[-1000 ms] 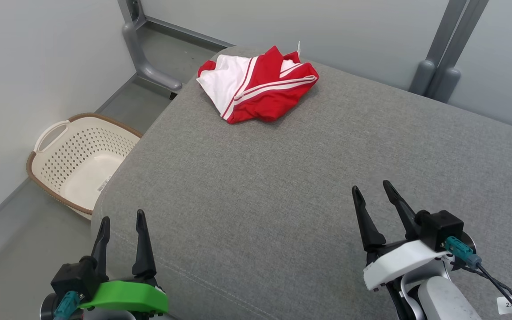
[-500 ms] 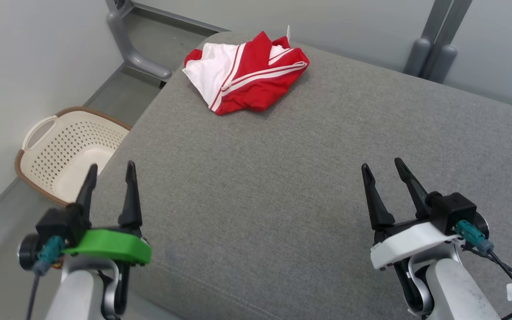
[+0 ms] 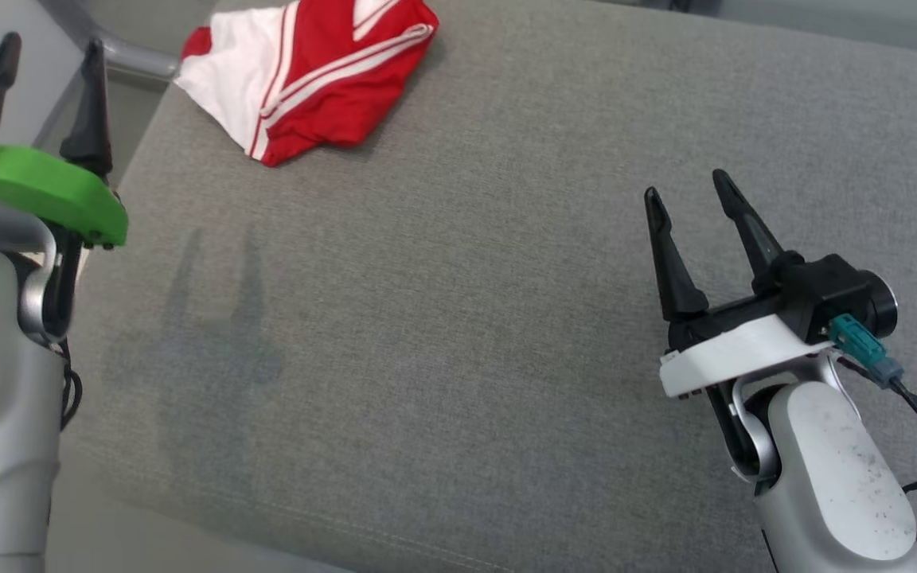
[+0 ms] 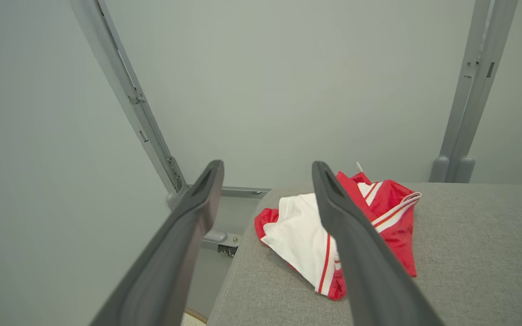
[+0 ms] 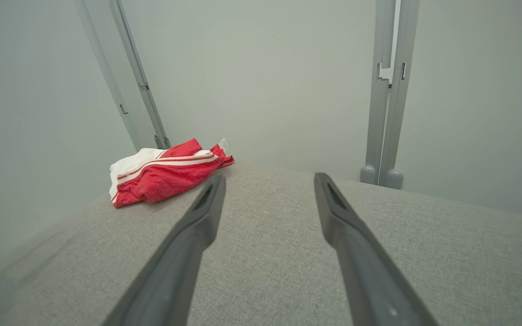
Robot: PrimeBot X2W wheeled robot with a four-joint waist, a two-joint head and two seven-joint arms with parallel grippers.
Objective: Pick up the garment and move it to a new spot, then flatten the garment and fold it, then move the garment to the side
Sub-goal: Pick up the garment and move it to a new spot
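In the head view my left jaws stand wide open and empty, fingers (image 3: 91,119) up by the edge of the grey cushion (image 3: 442,318). The crumpled red and white garment (image 3: 307,72) lies ahead of them and to their right, while my right jaws, fingers (image 3: 668,255) equally spread and holding nothing, hang over the cushion well apart from it. In my left wrist view the garment (image 4: 297,235) lies on the cushion just beyond my tips, partly behind the right-hand finger (image 4: 360,271). In my right wrist view the garment (image 5: 166,176) rests well ahead and left of my open, empty jaws.
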